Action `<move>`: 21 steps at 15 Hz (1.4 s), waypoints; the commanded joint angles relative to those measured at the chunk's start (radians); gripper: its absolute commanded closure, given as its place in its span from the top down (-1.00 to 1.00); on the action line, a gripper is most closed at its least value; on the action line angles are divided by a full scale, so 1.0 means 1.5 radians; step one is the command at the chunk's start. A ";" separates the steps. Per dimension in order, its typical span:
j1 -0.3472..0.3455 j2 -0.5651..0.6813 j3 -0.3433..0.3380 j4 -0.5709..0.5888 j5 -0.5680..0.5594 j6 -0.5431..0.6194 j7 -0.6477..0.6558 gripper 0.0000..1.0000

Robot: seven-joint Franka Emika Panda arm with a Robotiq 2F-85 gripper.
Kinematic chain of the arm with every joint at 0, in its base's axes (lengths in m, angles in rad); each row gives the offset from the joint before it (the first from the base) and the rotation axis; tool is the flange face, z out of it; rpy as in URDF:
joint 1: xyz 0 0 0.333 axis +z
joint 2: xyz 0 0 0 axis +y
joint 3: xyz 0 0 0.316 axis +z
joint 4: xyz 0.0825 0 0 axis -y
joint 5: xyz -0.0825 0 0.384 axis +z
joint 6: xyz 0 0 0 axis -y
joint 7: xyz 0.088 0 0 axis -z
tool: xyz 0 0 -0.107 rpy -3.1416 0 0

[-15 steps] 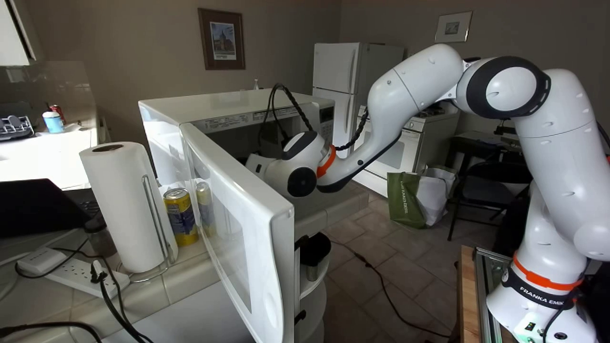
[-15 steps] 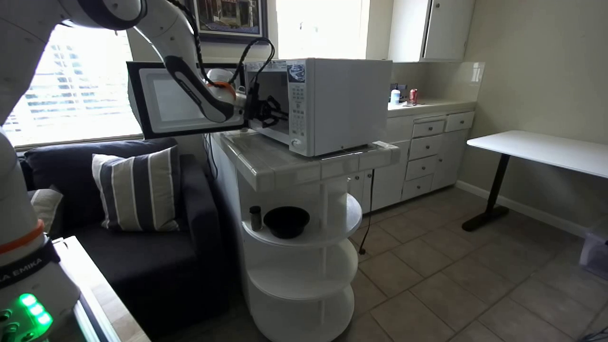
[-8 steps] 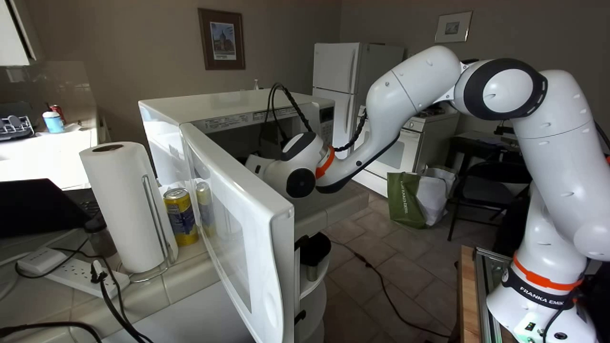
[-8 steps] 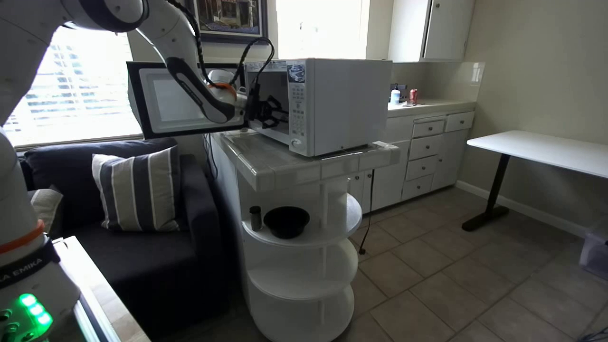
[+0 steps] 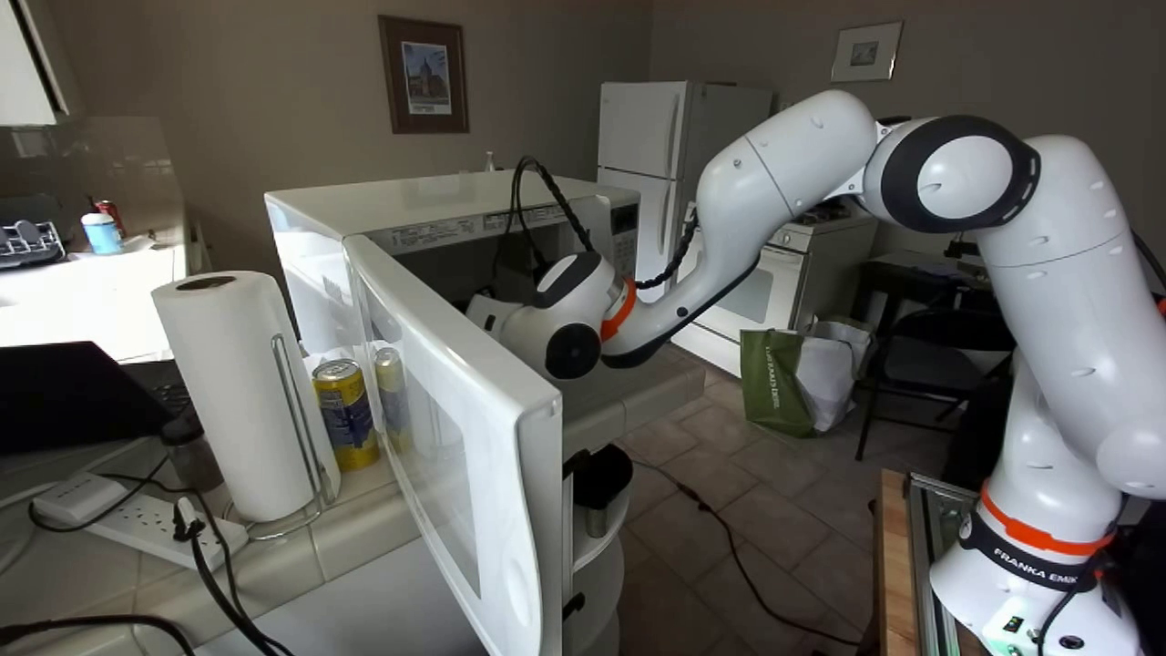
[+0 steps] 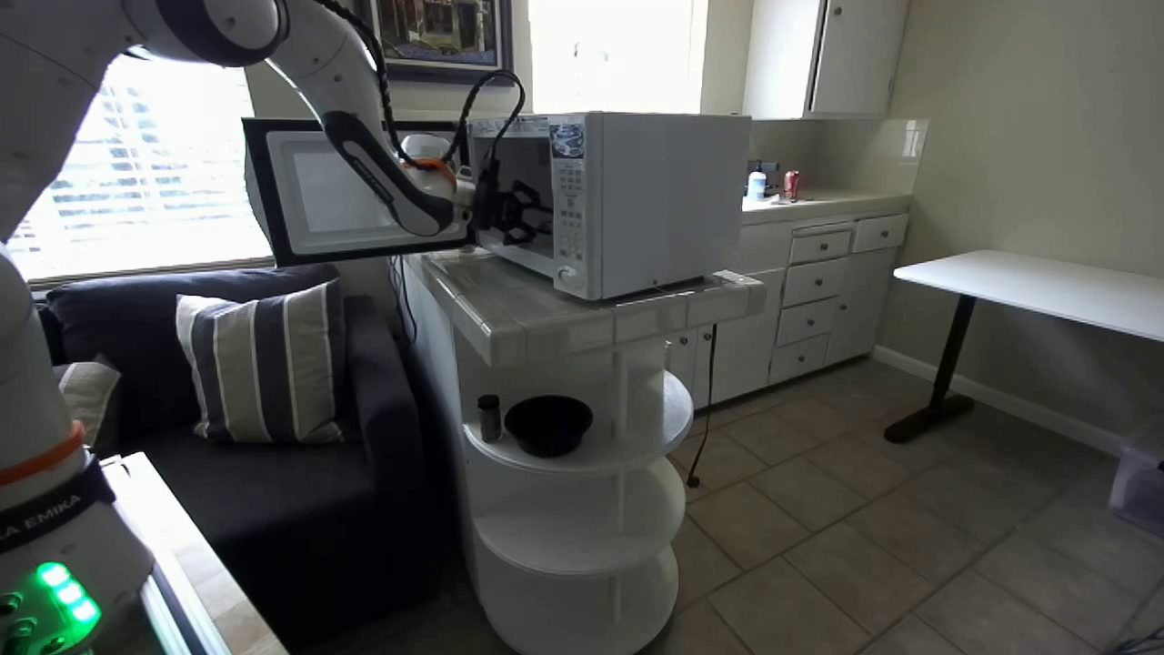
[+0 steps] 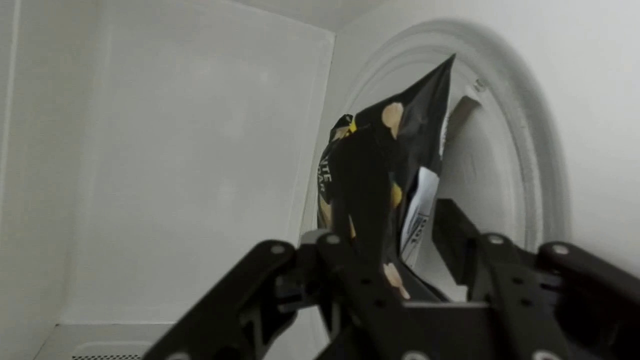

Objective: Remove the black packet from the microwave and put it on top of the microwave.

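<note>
The black packet [image 7: 422,117], with tan and yellow marks and a white label, stands tilted on the round turntable [image 7: 532,130] inside the microwave [image 6: 668,200]. It is hidden in both exterior views. My gripper [image 7: 407,215] is open, and the packet's near part lies between its fingers. One dark finger overlaps the packet's left side; whether it touches is unclear. A gap shows between the packet and the right finger. In an exterior view the gripper [image 6: 527,216] is at the microwave's opening. The microwave's top [image 5: 410,202] shows in an exterior view.
The microwave door [image 5: 455,383] is swung open beside the wrist. The cavity wall [image 7: 200,165] is left of the packet. A paper towel roll [image 5: 241,392] and a yellow can [image 5: 346,415] stand behind the door. A black bowl [image 6: 548,425] sits on a shelf below.
The arm has moved slightly: its elbow is a little lower and the gripper is a little further toward the microwave. The door and microwave have not moved.
</note>
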 commanded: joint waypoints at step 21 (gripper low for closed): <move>0.061 -0.217 0.044 -0.163 0.333 -0.171 -0.048 -1.00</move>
